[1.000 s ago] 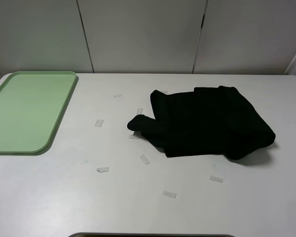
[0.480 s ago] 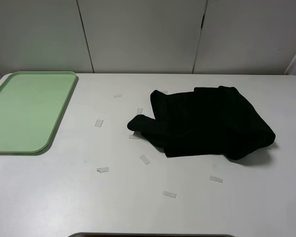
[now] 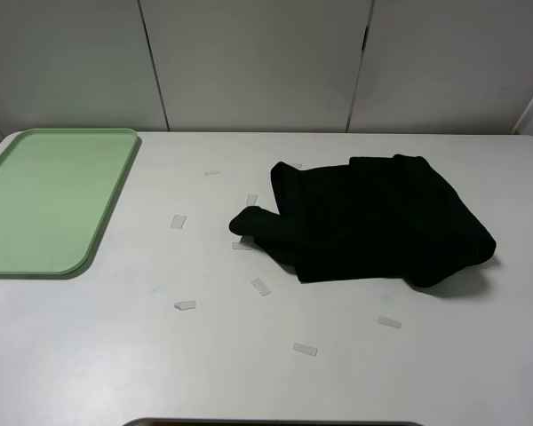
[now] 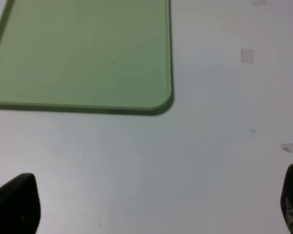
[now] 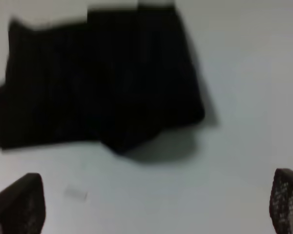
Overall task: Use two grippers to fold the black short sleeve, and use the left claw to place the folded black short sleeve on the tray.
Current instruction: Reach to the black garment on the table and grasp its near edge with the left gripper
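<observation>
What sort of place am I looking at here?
Probably a robot test bench, not a home: a plain white table marked with small pale tape scraps, grey wall panels behind, plus a pale green plastic tray and a black fabric T-shirt.

No readable text, label or number anywhere
</observation>
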You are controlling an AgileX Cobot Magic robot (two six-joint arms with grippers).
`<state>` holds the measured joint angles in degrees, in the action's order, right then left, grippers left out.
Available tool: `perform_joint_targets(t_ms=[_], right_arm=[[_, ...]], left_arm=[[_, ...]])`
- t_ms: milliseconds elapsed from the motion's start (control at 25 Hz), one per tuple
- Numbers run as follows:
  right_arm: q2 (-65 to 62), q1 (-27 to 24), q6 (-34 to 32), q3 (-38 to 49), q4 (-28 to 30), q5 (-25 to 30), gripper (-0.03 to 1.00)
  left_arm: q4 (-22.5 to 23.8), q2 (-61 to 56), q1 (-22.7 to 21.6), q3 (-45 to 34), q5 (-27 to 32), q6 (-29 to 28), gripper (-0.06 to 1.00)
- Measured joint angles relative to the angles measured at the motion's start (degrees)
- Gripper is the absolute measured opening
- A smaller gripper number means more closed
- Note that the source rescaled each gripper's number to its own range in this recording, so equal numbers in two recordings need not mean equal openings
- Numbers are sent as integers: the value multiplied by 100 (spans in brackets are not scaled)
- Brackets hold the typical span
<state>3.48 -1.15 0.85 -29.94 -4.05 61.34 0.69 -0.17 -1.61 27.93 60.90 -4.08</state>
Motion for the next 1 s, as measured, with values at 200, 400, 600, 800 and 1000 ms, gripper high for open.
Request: perform_joint_targets(t_ms=[200, 400, 600, 800, 1000], right_arm=[[-377, 0, -85, 173, 157, -213, 100], [-377, 0, -85, 173, 167, -213, 100], [-377, 0, -85, 173, 167, -213, 100], [-377, 0, -85, 173, 169, -213, 100], [-377, 0, -85, 173, 169, -213, 100]], left_arm=[[0, 0, 0, 0, 0, 0, 98], [0, 0, 0, 0, 0, 0, 98], [5, 0, 0, 0, 0, 0, 98], [5, 0, 0, 0, 0, 0, 98], [5, 0, 0, 0, 0, 0, 98]])
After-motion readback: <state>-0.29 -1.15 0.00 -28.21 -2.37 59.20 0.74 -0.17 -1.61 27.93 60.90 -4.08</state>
